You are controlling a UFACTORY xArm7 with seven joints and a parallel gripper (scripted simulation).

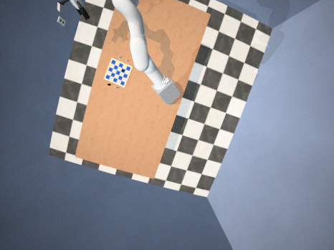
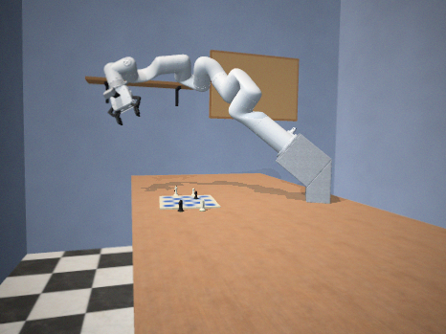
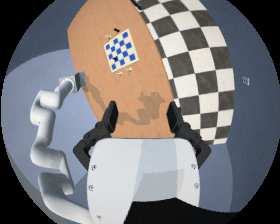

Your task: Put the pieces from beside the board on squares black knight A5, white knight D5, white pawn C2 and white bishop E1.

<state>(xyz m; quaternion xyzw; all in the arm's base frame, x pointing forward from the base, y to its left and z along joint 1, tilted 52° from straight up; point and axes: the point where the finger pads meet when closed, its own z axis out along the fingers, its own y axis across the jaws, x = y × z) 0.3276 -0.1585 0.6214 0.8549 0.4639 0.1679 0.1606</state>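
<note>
A plain blue wall closes off the room behind a smooth, wood-toned table, with glossy dark and pale floor tiles beside it. Nearest on my wrist view is the gripper, its black angular fingers spread wide with nothing between them, under a smooth white housing. It hangs high, out past the table's edge. From there the board lies well below and in toward the table, so I judge the coming move to be inward and down. The board is a flat, thin square of blue and cream. Two small pale pieces stand beside its nearer edge; past the opposite edge stand a black piece, probably the knight, and another pale one, all upright. I can't name the white ones.
</note>
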